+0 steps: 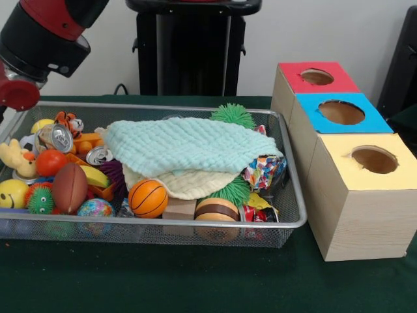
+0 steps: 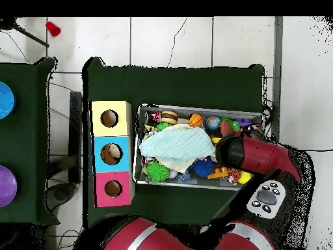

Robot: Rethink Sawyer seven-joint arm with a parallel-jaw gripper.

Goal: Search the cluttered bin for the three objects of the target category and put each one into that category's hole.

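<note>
Silver wire mesh makes up the bin point(image 1: 296, 218), which sits on a green table beside three wooden boxes with red point(image 1: 317, 77), blue point(image 1: 341, 112) and yellow point(image 1: 374, 160) round holes. A soft, bumpy mint cloth point(image 1: 186, 145) covers the middle and hides what lies under it. At one end are a plush tiger point(image 1: 69, 122) and a fuzzy yellow toy point(image 1: 14, 157), packed among shiny cans point(image 1: 62, 137), a basketball point(image 1: 148, 197) and a brown football point(image 1: 70, 188). The red arm point(image 2: 257, 155) hangs over that end. Its gripper is hidden, so nobody can tell whether it is open or holding anything.
</note>
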